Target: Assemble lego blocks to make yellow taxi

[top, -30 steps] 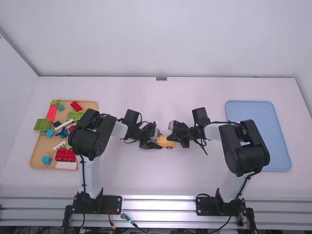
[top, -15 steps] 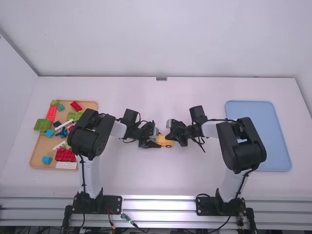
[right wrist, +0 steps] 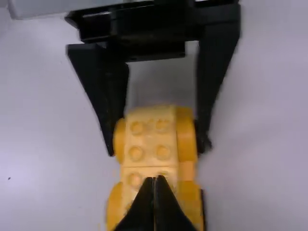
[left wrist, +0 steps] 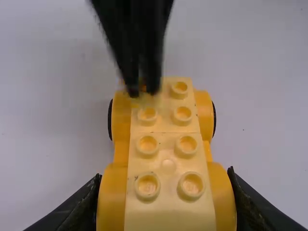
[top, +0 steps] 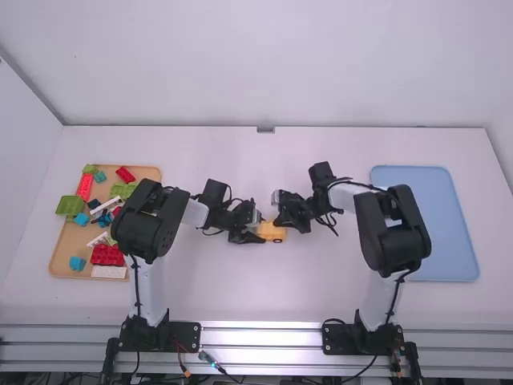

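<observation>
Two robot arms with white links and black joints meet near the middle of a white surface [top: 240, 297]. Between their ends is a small yellow toy car [top: 273, 233], built of blocks, with round studs on top and dark wheels [left wrist: 214, 120] at its sides. The left gripper [top: 258, 238] has its jaws on either side of one end of the car, parted by the car's width and closed on it. The right gripper [top: 280, 224] has its jaws fully together, with nothing visible between them, their tips over the studs at the car's other end; whether they touch it, I cannot tell. To the far left, a tan tray [top: 70, 238] holds loose red, green, blue, teal and white blocks [top: 107, 254], some overlapping. To the right is a flat blue tray [top: 425, 192], partly behind the right arm.
</observation>
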You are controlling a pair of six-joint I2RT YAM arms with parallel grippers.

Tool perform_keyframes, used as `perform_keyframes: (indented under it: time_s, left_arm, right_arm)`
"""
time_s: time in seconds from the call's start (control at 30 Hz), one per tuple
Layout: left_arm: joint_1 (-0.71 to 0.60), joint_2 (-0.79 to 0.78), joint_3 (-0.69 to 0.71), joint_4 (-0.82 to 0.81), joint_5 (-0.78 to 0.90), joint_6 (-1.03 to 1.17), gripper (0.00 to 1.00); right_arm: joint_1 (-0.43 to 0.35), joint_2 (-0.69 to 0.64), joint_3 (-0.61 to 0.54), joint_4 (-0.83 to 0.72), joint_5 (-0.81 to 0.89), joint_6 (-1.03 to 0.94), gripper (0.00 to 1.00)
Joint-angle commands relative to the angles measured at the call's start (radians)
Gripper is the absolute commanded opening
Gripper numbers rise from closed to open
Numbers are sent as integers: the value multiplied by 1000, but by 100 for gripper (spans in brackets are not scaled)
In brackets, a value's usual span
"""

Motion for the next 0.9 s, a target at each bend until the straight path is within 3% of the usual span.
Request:
perform_keyframes:
  time_s: [0.0, 0.07, 0.13, 0.2, 0.3, 0.33, 0.5, 0.6, 0.87]
  left_arm:
    - [-6, 5, -5, -6, 19, 14, 55]
    - [-6, 5, -5, -5, 19, 14, 56]
    - [-6, 5, -5, -3, 19, 14, 58]
    - [-6, 5, -5, -3, 19, 14, 62]
    - [-6, 5, -5, -4, 18, 11, 84]
    - [-6, 5, -5, -3, 16, 9, 100]
    - [-6, 1, -3, -5, 11, 3, 99]
    - [-5, -32, 18, -34, -65, -120, 99]
    - [51, -193, 243, -564, -301, -160, 99]
  right_arm:
    - [-17, -63, 52, 1, 44, 10, 26]
    - [-22, -89, 71, 0, 83, 35, 43]
    - [-22, -101, 87, -2, 120, 83, 88]
    - [-22, -108, 99, 0, 159, 138, 99]
    - [-22, -126, 104, -1, 233, 228, 99]
    - [-21, -133, 104, 0, 264, 263, 99]
    - [-21, -140, 104, -4, 291, 282, 99]
    - [-21, -140, 104, -4, 291, 282, 99]
    - [-23, -140, 104, 7, 291, 282, 99]
